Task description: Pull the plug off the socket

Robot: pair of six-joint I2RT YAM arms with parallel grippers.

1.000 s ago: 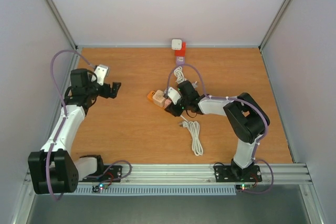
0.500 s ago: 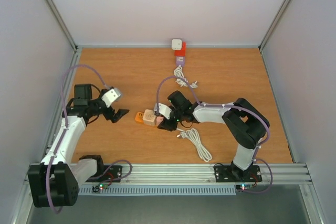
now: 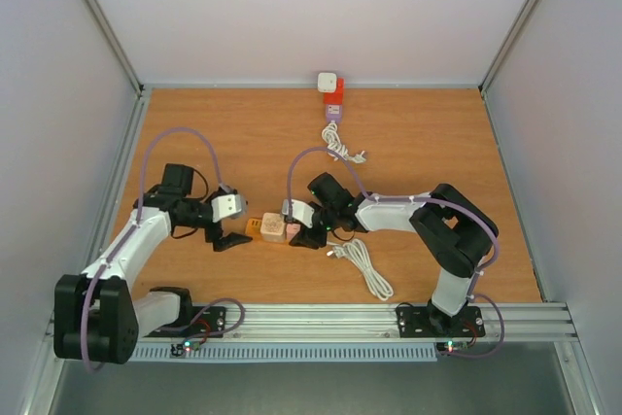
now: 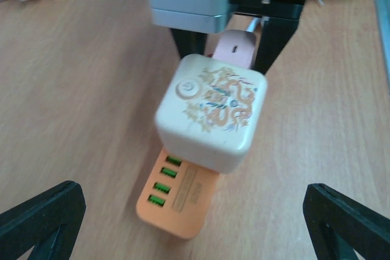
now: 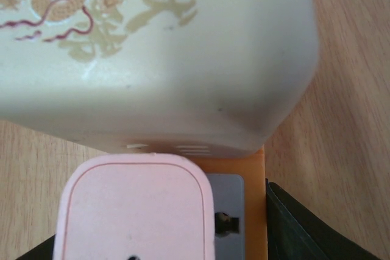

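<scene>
Left wrist, cream plug point(image 4: 210, 111) atop socket point(image 4: 177, 202), ahead of spread L pincer point(image 4: 195, 220)

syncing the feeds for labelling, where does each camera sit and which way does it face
Top external: above and behind the bases, looking down on the table; both arms, left gripper and right gripper show.
Left wrist: low on the left arm, facing the cream cube plug on the orange socket block; own fingers at bottom corners.
Right wrist: close above the pink plug; own finger bottom right.
Shared: both wrist views see that cube and block, from opposite ends.
</scene>
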